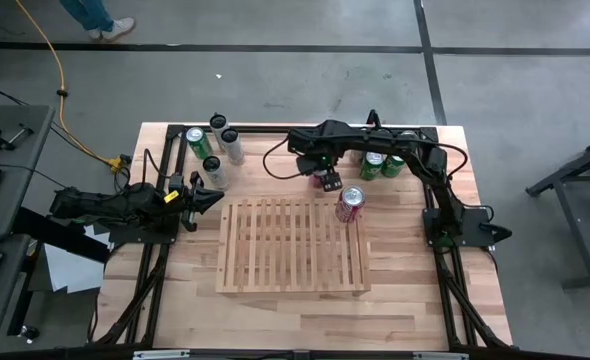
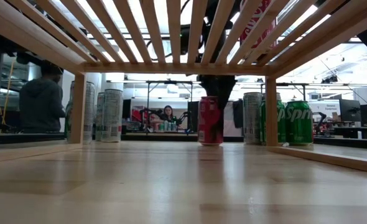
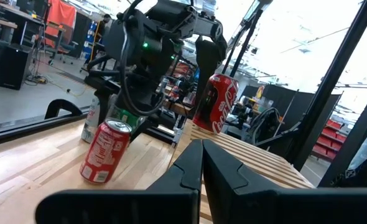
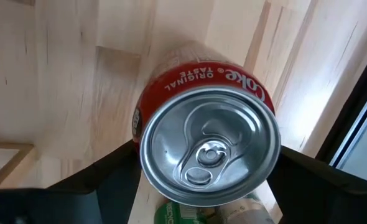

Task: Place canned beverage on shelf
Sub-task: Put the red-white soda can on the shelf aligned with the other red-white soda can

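Note:
A red Coke can (image 4: pixel 208 143) stands upright on the tabletop just beyond the far edge of the slatted wooden shelf (image 1: pixel 293 245). It also shows in the low view (image 2: pixel 210 121). My right gripper (image 1: pixel 324 174) hangs open right over it. In the right wrist view one finger (image 4: pixel 112 177) shows on either side of the can's top. The low and left wrist views show the can's sides bare. A second red can (image 1: pixel 350 204) stands on the shelf's far right corner. My left gripper (image 1: pixel 213 197) is shut and empty, left of the shelf.
A green can (image 1: pixel 195 136) and three slim pale cans (image 1: pixel 225 135) stand at the far left. Green cans (image 1: pixel 382 165) stand at the far right, close to my right arm. Most of the shelf's slats are bare. People show in the room beyond (image 2: pixel 40 102).

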